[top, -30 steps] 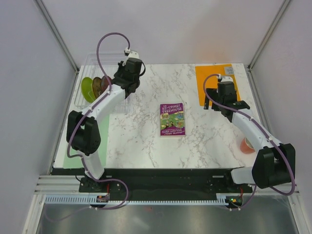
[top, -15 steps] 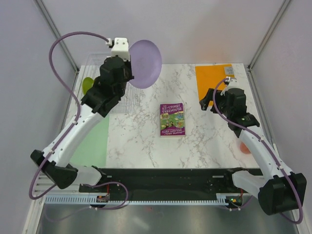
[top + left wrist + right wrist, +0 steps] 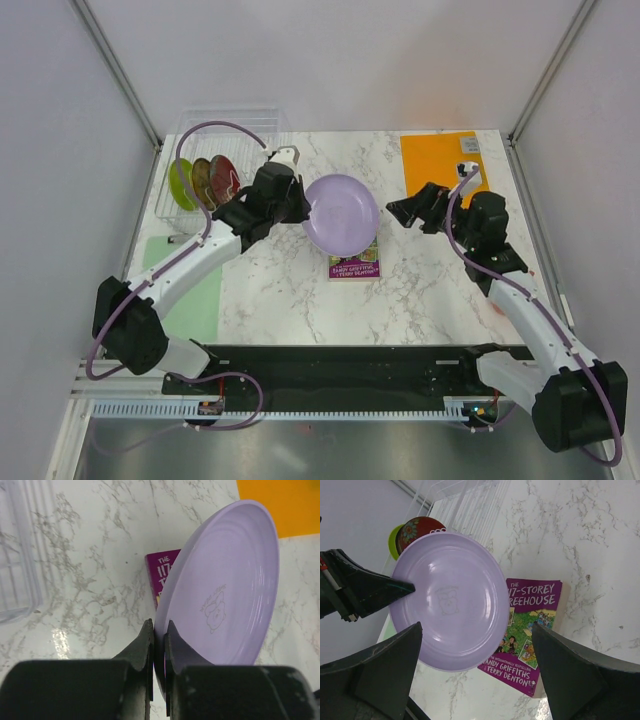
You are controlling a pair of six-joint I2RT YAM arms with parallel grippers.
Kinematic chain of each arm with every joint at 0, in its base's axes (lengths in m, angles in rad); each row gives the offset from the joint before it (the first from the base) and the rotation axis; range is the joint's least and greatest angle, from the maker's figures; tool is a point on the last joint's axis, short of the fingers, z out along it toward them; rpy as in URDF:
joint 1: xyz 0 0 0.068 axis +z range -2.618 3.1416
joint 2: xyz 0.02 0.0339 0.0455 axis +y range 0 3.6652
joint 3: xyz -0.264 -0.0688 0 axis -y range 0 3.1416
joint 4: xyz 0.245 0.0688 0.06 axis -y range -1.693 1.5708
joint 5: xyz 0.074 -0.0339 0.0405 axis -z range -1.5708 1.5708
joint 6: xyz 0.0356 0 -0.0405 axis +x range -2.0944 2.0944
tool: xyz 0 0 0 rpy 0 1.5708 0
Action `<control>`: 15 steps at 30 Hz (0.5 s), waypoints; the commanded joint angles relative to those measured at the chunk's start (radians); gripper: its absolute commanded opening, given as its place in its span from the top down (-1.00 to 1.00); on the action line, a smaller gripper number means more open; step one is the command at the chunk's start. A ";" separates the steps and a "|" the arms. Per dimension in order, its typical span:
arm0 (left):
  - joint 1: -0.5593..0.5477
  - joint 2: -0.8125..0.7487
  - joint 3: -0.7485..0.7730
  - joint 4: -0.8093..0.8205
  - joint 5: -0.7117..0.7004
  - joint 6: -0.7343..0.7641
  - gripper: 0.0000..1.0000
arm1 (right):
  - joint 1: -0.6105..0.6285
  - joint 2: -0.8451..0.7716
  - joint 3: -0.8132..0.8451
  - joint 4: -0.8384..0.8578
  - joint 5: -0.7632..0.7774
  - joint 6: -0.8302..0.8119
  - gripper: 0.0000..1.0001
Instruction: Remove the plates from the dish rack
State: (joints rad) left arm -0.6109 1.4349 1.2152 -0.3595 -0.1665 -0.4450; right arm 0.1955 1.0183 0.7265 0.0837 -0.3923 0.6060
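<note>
Now the lavender plate [image 3: 342,213] hangs over the book [image 3: 354,266] mid-table, pinched at its nine o'clock rim by the left gripper [image 3: 300,208] — the right gripper [image 3: 400,212], jaws wide and empty, sits just off the three o'clock rim, facing it.

Robot lab cell: bare wall panels [image 3: 330,60], metal corner struts [image 3: 117,70], marble-print tabletop [image 3: 290,290], left arm [image 3: 190,263], right arm [image 3: 522,302].

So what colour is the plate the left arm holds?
It's a lavender round plate, clearest in the right wrist view.
</note>
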 commanded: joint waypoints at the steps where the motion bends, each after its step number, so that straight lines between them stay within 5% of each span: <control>1: -0.001 -0.037 -0.005 0.151 0.111 -0.141 0.96 | 0.010 0.037 -0.006 0.064 -0.028 0.031 -0.95; 12: -0.001 -0.067 -0.062 0.224 0.241 -0.152 0.96 | 0.018 0.149 -0.076 0.181 -0.080 0.055 -0.90; 15: -0.001 -0.077 -0.103 0.301 0.330 -0.155 0.95 | 0.018 0.186 -0.093 0.260 -0.140 0.087 -0.56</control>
State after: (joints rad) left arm -0.6109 1.4082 1.1450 -0.2001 0.0204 -0.5560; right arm 0.2077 1.1744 0.6483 0.1932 -0.4469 0.6521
